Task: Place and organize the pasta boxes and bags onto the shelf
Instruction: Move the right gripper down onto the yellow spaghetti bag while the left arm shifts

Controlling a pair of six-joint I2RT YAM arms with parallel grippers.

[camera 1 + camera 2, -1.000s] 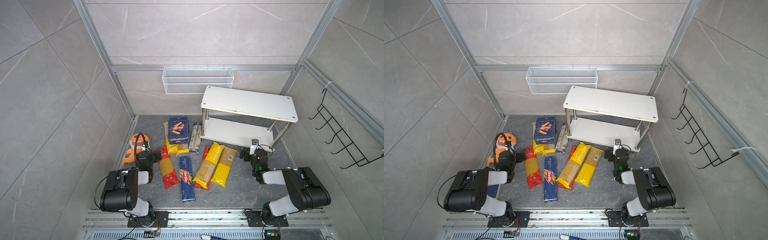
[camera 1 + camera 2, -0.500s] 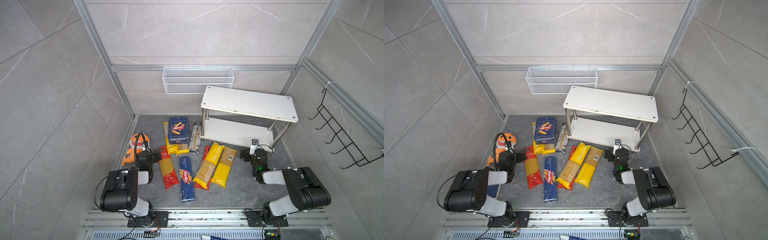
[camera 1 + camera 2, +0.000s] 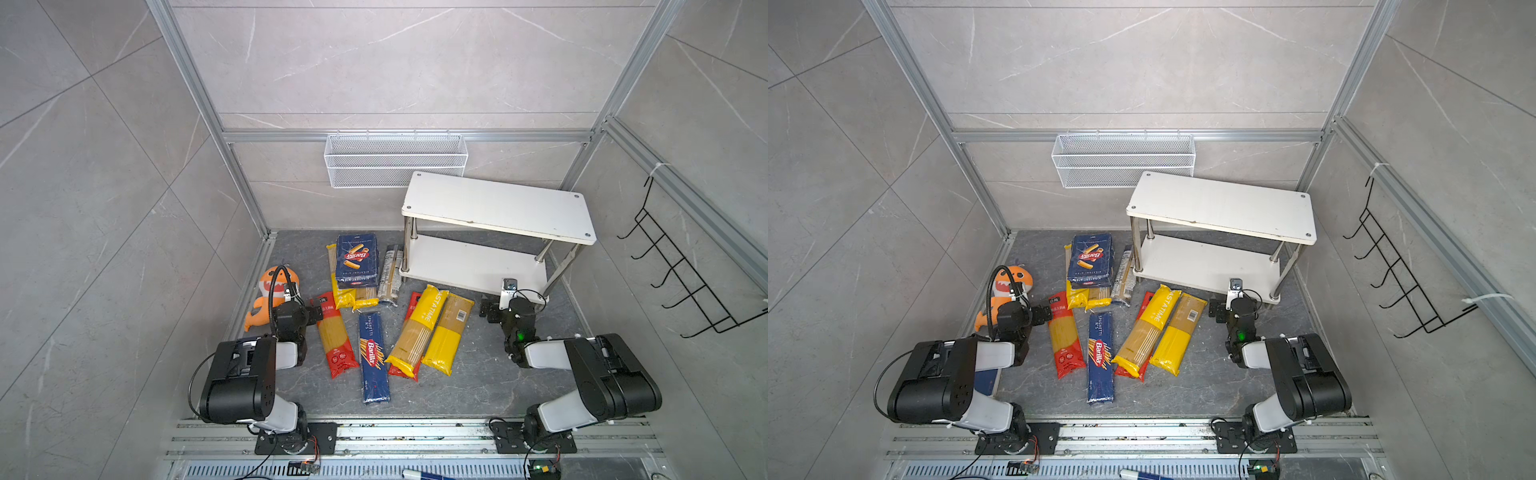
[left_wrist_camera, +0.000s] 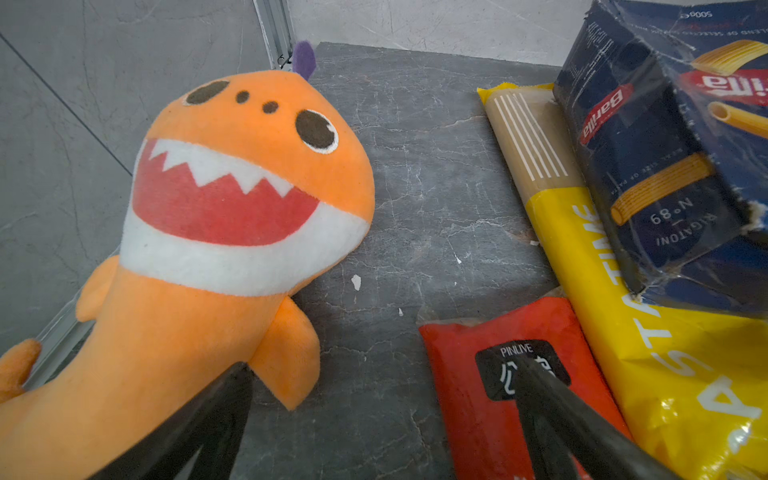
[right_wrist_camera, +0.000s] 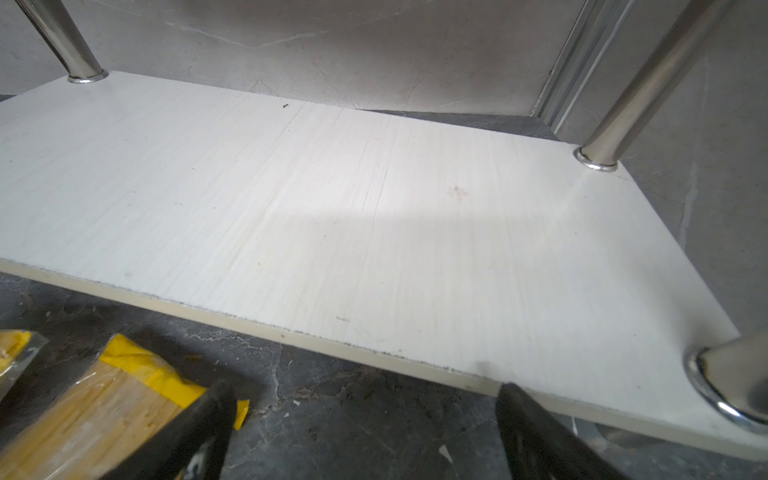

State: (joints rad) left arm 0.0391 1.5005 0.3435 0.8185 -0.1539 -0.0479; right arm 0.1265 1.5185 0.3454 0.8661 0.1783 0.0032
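Note:
The white two-tier shelf (image 3: 498,205) (image 3: 1221,203) stands at the back right, both boards bare; its lower board (image 5: 374,199) fills the right wrist view. On the floor lie the wide Barilla box (image 3: 356,259) (image 4: 665,166), the long narrow Barilla box (image 3: 373,357) (image 3: 1099,353), a red-ended bag (image 3: 334,334) (image 4: 478,374), yellow bags (image 3: 417,330) (image 3: 449,332) (image 5: 83,415) and a clear printed bag (image 3: 390,272). My left gripper (image 3: 305,311) (image 4: 382,365) is open between the plush and the red bag. My right gripper (image 3: 503,305) (image 5: 363,388) is open before the shelf's front edge.
An orange shark plush (image 3: 268,295) (image 4: 216,208) lies at the left wall. A white wire basket (image 3: 395,160) hangs on the back wall, and a black hook rack (image 3: 681,274) on the right wall. A chrome shelf leg (image 5: 727,374) stands close to my right gripper.

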